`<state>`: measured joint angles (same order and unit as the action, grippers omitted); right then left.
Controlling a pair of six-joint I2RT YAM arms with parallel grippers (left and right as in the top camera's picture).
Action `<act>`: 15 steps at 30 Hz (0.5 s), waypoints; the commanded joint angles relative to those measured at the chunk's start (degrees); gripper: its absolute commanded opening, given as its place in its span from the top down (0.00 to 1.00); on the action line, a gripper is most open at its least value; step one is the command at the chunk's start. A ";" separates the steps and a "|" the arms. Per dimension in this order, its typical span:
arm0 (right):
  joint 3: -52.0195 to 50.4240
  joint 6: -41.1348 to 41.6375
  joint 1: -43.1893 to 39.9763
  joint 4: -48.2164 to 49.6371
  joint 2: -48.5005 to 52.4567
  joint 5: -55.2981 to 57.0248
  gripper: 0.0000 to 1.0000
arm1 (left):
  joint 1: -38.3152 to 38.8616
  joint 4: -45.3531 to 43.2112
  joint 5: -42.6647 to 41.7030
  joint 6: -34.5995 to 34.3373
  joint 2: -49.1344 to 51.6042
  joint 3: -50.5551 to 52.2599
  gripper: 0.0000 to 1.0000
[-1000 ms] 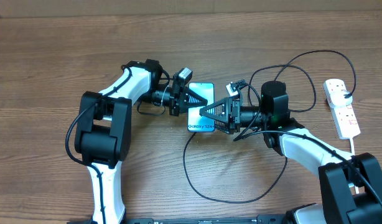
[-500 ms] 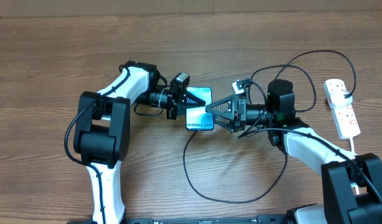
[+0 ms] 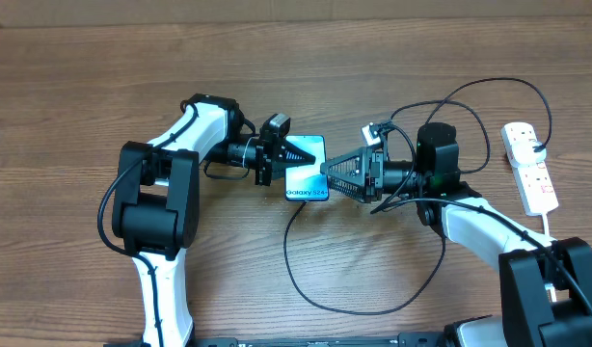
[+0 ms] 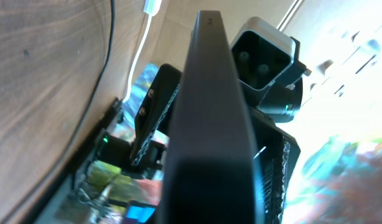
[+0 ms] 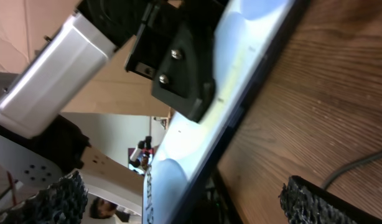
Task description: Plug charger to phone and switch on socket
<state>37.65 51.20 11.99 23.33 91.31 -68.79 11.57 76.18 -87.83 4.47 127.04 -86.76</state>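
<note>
The phone (image 3: 307, 179), screen lit with small text at its lower edge, is held off the table by my left gripper (image 3: 298, 154), which is shut on its upper part. In the left wrist view the phone (image 4: 209, 124) shows edge-on as a dark slab. My right gripper (image 3: 333, 173) is open at the phone's right edge; in the right wrist view its fingertips (image 5: 54, 199) stand wide either side of the phone (image 5: 241, 56). The charger cable (image 3: 288, 253) loops over the table from below the phone; its plug end is hidden. The socket (image 3: 529, 169) lies at the far right.
The charger's black cable makes a large loop in front of the right arm (image 3: 373, 310) and another behind it (image 3: 498, 82), reaching the socket. The socket's white cord (image 3: 551, 227) runs toward the front edge. Bare wooden table (image 3: 84, 96) lies to the left.
My left gripper has carried the phone very slightly left. My right gripper has drawn back a little to the right, still open.
</note>
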 commanded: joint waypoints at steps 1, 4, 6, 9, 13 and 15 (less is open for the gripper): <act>-0.04 -7.96 -0.22 -3.54 0.31 -0.35 0.00 | -0.35 0.24 -0.46 7.32 -0.87 -0.87 0.96; -0.04 -13.42 -0.22 -9.14 0.31 -0.33 0.00 | -0.35 0.37 -0.33 7.23 -0.87 -0.87 0.96; -0.04 -14.05 -0.22 -10.10 0.31 -0.33 0.00 | -0.35 0.42 -0.33 7.10 -0.87 -0.87 0.96; -0.04 -14.03 -0.22 -10.16 0.31 -0.31 0.00 | -0.35 0.33 -0.31 7.13 -0.87 -0.87 0.96; -0.04 -14.23 -0.22 -10.19 0.31 0.35 0.00 | -0.35 0.44 -0.31 7.10 -0.87 -0.87 0.96; -0.04 -14.23 -0.22 -10.21 0.31 1.09 0.00 | -0.35 0.50 -0.31 7.10 -0.87 -0.87 0.96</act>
<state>37.69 38.65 11.99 13.17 91.39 -68.58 11.57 76.36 -86.32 9.65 127.04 -86.76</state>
